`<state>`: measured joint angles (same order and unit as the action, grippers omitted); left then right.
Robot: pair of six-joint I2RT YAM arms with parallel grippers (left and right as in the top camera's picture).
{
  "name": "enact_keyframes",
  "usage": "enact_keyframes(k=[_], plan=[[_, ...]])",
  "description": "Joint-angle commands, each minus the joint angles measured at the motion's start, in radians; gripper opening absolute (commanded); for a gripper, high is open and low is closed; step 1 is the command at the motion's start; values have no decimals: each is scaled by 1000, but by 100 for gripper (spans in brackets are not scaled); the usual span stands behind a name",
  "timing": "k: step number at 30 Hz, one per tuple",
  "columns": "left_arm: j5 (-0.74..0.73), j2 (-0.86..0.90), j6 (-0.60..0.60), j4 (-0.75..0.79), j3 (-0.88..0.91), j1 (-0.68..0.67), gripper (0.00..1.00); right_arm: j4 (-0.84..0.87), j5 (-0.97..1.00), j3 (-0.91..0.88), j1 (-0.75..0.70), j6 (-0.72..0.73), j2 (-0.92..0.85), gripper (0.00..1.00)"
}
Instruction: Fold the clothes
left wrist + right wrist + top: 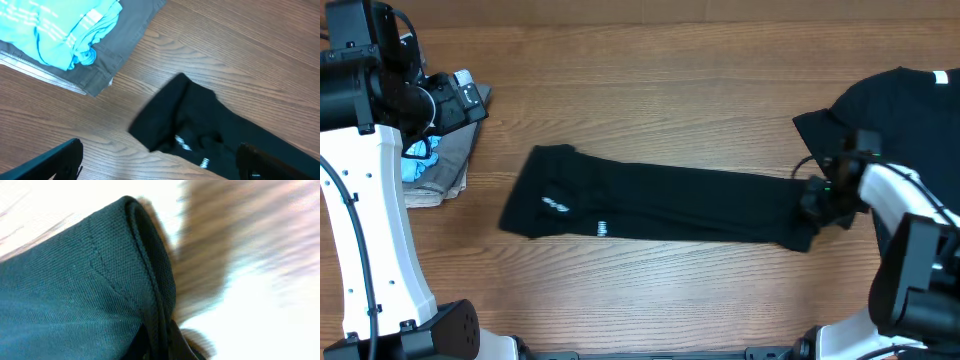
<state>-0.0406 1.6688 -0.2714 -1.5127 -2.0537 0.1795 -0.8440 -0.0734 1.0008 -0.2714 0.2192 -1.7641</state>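
The right gripper (817,198) is clamped on the right end of the folded black T-shirt (660,205). The shirt lies as a long narrow strip across the middle of the wooden table (650,80), with its logo print near the left end. A grip at the very end suggests that this end is to be carried leftward, halving the strip. The right wrist view shows the pinch closest: a stitched hem (125,275) in several layers bunched at the fingers, with the table blurred behind. The left gripper (160,150), jaws spread wide and empty, hangs near the table's left side, aimed at the strip's left end and clear of the cloth. Its wrist view shows plainly what the arm half hides from overhead: a folded light-blue garment (60,35) stacked on a grey garment (120,45). Farthest, seen only from overhead, a second black T-shirt (890,105) lies unfolded at the right edge.
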Motion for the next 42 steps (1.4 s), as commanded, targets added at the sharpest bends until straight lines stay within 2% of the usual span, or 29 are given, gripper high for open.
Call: enact_keyframes(k=[1,10,19,32,42], plan=[[-7,5,-6,-1,6,5,100,-55,72,87,-59,18,-20,4],[-8,5,-6,-1,6,5,100,-336,-95,359,-34,9,-18,4],[-8,5,-6,-1,6,5,100,-472,-180,399,149,9,2,4],[-7,5,-6,-1,6,5,100,-395,-280,398,467,75,2,4],[-7,5,-6,-1,6,5,100,-284,-277,394,606,90,-5,4]])
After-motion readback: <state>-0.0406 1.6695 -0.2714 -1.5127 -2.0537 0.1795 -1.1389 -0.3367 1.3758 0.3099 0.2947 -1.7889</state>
